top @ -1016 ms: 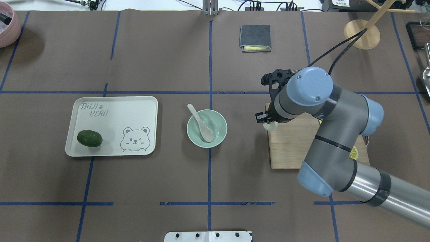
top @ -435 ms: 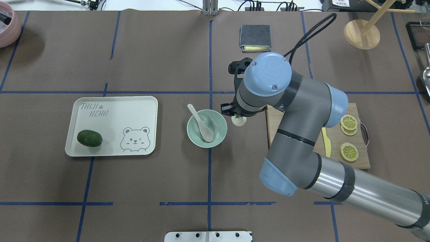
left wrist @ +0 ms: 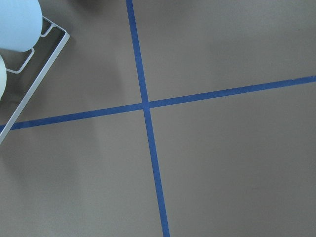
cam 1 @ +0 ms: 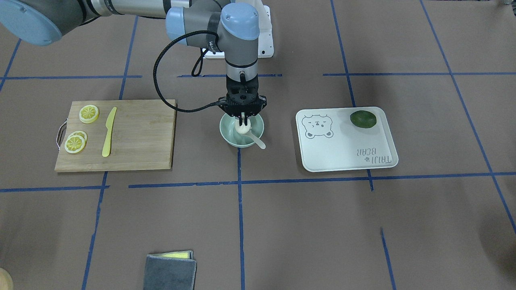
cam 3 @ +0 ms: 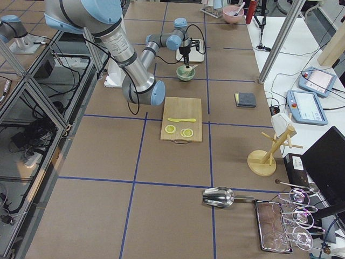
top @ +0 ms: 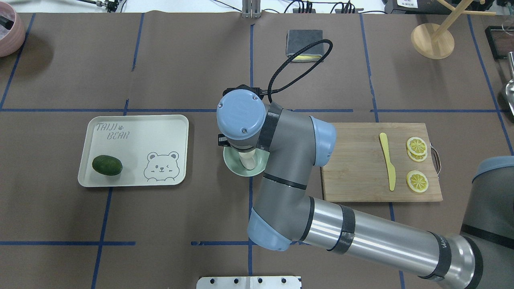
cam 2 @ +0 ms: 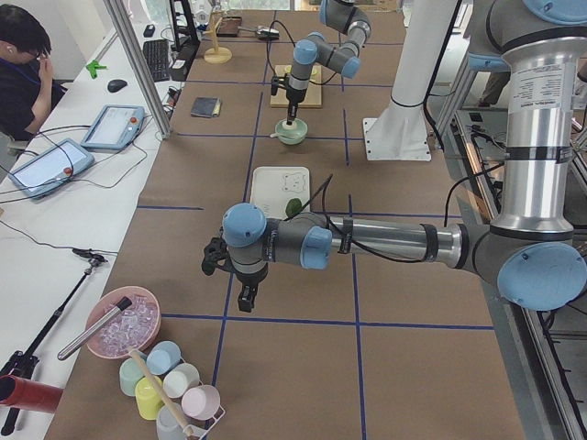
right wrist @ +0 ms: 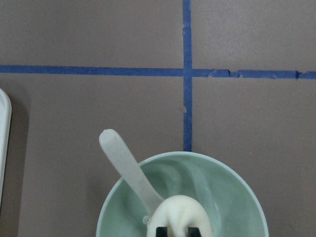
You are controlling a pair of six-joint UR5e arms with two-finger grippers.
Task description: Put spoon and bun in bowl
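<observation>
Pinching the bun (cam 1: 242, 129) in the right gripper (cam 1: 243, 122), pointed straight down over the bowl (cam 1: 226, 135); bun within the rim, low in the hollow, contact with the floor impossible to tell. Sharing the bowl, the spoon (cam 1: 256, 141), scoop end hidden beneath the bun, handle slanting out over the rim. Probably nothing left but a release, straight below. Well apart along the table, the left gripper (cam 2: 246, 298), opening not discernible.

Grey R arm (top: 293, 160), lt-blue caps (top: 240, 114), blk cable (cam 1: 154, 76).
</observation>
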